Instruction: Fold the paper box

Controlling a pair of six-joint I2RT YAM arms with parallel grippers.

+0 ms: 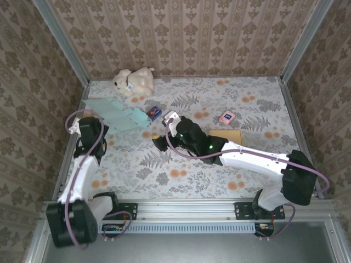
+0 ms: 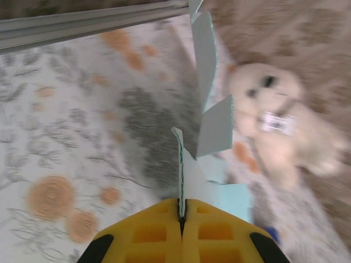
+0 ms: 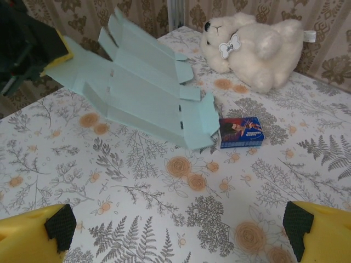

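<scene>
Looking from the top camera, the flattened light-blue paper box [image 1: 118,113] sits far left on the table [image 1: 164,175], near a plush bear [image 1: 133,81]. Left wrist view: left jaws pinched shut on the box's edge (card standing edgewise). Right wrist view: right jaws wide open, empty, box well ahead.

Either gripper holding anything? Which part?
Left gripper pinches the flat light-blue paper box blank by its end edge; right gripper is open and empty.
</scene>
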